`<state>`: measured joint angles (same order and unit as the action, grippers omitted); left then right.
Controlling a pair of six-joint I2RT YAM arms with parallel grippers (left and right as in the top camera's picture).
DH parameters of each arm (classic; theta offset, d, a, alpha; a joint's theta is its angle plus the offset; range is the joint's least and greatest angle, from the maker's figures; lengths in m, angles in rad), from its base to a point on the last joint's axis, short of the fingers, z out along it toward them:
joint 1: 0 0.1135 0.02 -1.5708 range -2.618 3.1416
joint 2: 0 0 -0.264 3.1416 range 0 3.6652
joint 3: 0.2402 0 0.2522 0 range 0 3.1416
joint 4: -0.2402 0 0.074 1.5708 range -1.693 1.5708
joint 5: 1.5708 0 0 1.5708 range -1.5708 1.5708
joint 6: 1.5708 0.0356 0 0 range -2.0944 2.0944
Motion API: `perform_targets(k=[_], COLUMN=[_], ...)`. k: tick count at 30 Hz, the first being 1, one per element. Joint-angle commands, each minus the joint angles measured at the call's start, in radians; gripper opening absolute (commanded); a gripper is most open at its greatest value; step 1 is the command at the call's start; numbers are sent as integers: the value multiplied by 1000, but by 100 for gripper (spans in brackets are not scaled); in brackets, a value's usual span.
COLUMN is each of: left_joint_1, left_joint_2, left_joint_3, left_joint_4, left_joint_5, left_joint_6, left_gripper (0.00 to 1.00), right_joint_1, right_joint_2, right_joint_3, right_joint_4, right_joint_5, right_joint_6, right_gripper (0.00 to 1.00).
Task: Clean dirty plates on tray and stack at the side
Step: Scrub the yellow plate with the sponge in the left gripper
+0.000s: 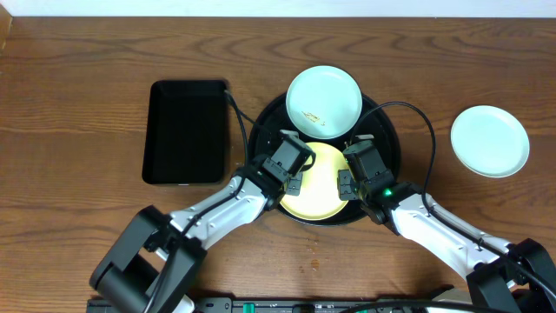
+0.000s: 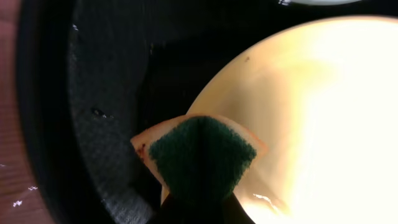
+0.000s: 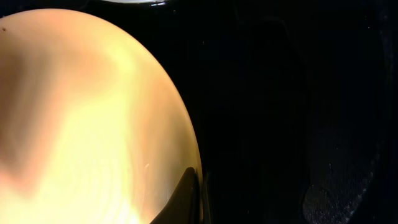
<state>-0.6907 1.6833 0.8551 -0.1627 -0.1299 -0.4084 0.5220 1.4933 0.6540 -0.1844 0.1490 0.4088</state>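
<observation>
Clamping one sponge point(image 2: 202, 155), the left gripper point(image 1: 294, 183) hung over the one yellow plate point(image 1: 317, 198), which shared the tray point(image 1: 388, 143) with one mint plate point(image 1: 324, 102), a second mint plate point(image 1: 489, 140) lying on the tabletop point(image 1: 78, 104); the right gripper point(image 1: 346, 184) gave no readable grip.

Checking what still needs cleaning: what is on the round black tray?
The tray holds a yellow plate and a mint plate with brown-orange smears. The left gripper, holding a green sponge, and right gripper hide the yellow plate's sides.
</observation>
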Motion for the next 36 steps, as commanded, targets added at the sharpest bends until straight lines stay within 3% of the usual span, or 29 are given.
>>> perform_targets(k=[1,16,26,30,36], left_joint_1=[0,7,72,72,72], left_joint_2=[17,54,62,60,27], left_joint_3=[-21,-21,-21,-21,-19], left_joint_4=[46,183,376,441,533], left_joint_5=[6,-127,-124,-89,136], left_joint_6=[-11,38,56,56,-12], left_gripper=[8,8,8,8,8], right_joint_1=[-20,-20,-20,-20,-20], right_joint_2=[6,6,7,7,7], right_joint_3=[-1,-1,-1,-1,-1], right_joint_4=[0,0,1,1,2], right_joint_5=[3,3,3,3,3], right_joint_6=[-14,-14,-14,-14,-14], right_gripper=[1,1,1,1,1])
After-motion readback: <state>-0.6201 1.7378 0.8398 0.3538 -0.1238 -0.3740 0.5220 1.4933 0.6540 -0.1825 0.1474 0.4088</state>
